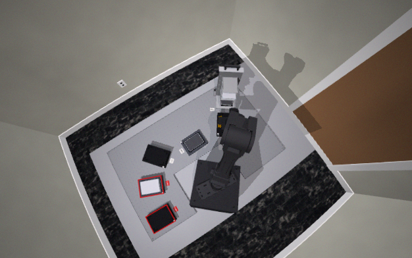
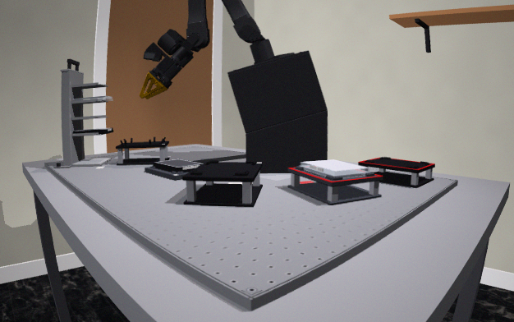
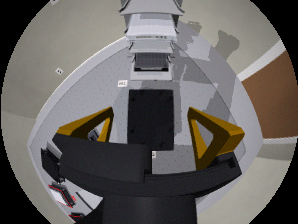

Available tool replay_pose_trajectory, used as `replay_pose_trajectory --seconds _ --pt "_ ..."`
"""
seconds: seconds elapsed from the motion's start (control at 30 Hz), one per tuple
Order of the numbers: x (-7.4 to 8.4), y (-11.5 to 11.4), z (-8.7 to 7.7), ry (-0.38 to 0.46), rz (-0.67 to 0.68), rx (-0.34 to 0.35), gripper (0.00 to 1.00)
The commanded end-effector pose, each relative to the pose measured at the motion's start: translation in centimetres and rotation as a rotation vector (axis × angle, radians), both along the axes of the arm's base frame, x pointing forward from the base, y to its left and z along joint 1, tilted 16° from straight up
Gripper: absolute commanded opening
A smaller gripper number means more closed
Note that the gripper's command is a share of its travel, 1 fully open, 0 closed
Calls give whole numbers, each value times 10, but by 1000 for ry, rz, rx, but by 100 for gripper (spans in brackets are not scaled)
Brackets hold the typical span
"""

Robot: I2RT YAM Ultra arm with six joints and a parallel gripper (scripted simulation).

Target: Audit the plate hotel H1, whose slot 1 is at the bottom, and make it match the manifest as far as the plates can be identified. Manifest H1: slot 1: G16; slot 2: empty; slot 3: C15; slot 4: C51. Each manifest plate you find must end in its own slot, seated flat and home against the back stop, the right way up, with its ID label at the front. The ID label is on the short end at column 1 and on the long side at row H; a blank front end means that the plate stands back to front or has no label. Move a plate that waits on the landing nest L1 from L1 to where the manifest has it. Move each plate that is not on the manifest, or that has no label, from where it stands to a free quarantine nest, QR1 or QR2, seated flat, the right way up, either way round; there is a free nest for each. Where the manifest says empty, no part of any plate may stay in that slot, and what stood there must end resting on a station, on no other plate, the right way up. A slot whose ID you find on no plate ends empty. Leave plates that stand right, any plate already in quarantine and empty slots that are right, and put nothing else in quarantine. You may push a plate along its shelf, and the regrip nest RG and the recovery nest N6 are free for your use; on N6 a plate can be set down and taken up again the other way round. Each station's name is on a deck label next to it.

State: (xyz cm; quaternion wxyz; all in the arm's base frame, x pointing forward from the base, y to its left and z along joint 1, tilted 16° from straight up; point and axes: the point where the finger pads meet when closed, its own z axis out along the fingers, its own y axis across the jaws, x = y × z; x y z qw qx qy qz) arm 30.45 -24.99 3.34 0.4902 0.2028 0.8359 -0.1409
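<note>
A: Top view, what is it listing?
B: Plate hotel (image 1: 229, 70) standing at the deck's far end; white plate (image 1: 151, 186) sitting in one red-rimmed quarantine nest; the other red nest (image 1: 160, 218) showing dark.

A: Exterior?
B: Gripper (image 2: 153, 87) hanging high, facing the hotel, fingers spread fully, gripping nothing. Shelf contents are not reading clearly; the audit is looking mostly unfinished.

A: Wrist?
B: It alone is looking into the hotel's front; labels too small to read.
</note>
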Motion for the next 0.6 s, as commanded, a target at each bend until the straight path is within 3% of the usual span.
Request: replay_pose_trajectory --seconds 0.0,0.57 --pt "4 -4 5 -7 -3 -7 100" --pt "21 -13 11 -8 -3 -7 100"
